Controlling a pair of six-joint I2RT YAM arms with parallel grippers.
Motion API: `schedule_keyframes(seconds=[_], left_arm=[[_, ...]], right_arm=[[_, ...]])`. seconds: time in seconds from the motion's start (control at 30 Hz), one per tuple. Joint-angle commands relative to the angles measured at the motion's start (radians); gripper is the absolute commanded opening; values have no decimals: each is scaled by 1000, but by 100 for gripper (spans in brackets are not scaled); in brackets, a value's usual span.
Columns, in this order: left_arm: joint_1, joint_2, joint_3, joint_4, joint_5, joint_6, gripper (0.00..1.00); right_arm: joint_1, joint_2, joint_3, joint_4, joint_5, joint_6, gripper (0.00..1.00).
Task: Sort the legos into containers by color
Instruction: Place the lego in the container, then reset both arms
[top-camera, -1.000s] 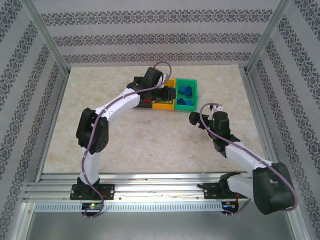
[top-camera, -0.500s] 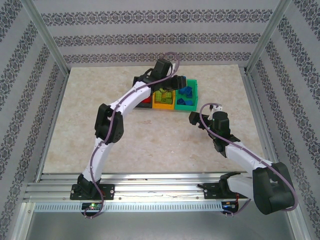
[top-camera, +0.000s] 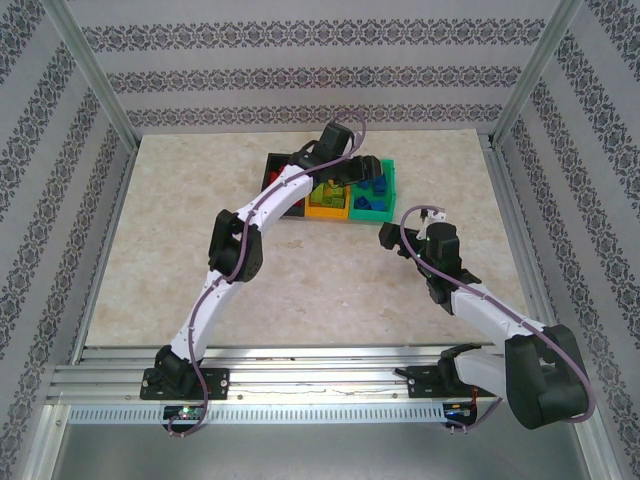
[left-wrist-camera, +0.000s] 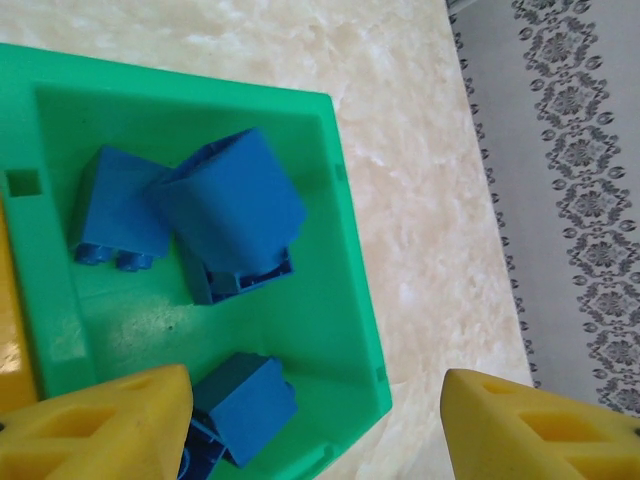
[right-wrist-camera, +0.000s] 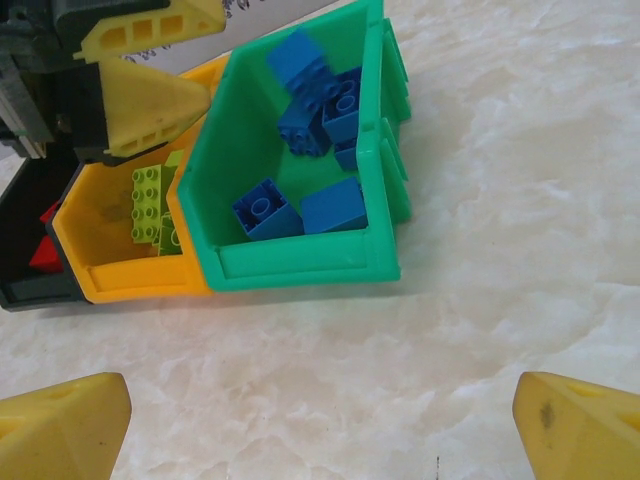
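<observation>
The left arm (top-camera: 265, 205) hides much of the black bin (top-camera: 272, 163).

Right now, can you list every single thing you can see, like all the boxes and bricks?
green bin: one, green, right end of the row
orange bin: one, orange, middle of the row
black bin: one, black, left end of the row
blue legos: several, blue, in the green bin
lime legos: at least two, lime green, in the orange bin
red legos: at least one, red, in the black bin
table: one, beige marbled, under everything
walls: three, grey-patterned, around the table
left gripper: one, yellow fingers, open above the green bin
right gripper: one, yellow fingers, open above bare table
</observation>
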Motion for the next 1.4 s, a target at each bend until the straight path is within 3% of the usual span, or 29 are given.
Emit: schedule_keyframes(seconds=[0.0, 0.37, 0.63, 0.77, 0.9, 1.07, 1.13, 1.23, 1.37], left_arm=[[-24, -145, -86, -23, -51, 63, 67], [12, -718, -980, 458, -215, 82, 69], [141, -1098, -1471, 532, -334, 116, 75], [237, -1295, -1658, 474, -409, 134, 83], [312, -1507, -1802, 398, -537, 173, 100], [342, -1779, -1963, 408, -764, 290, 100], [357, -1850, -2013, 437, -847, 323, 100], [385, -1894, -2058, 481, -872, 380, 100], [412, -1829, -2184, 767, -866, 487, 100]], right_arm=[[-10, -14, 19, 25, -23, 7, 98], [-23, -21, 13, 18, -8, 0, 98], [-54, -50, 8, -9, 26, -19, 98], [-75, -78, -1, -8, 132, -77, 98], [-89, -123, -29, 6, 346, -99, 98], [-108, -163, -61, 50, 543, -232, 98], [-124, -137, -61, 85, 581, -312, 98], [-149, -70, -59, 103, 604, -385, 98], [-181, 48, -49, 161, 547, -425, 98]])
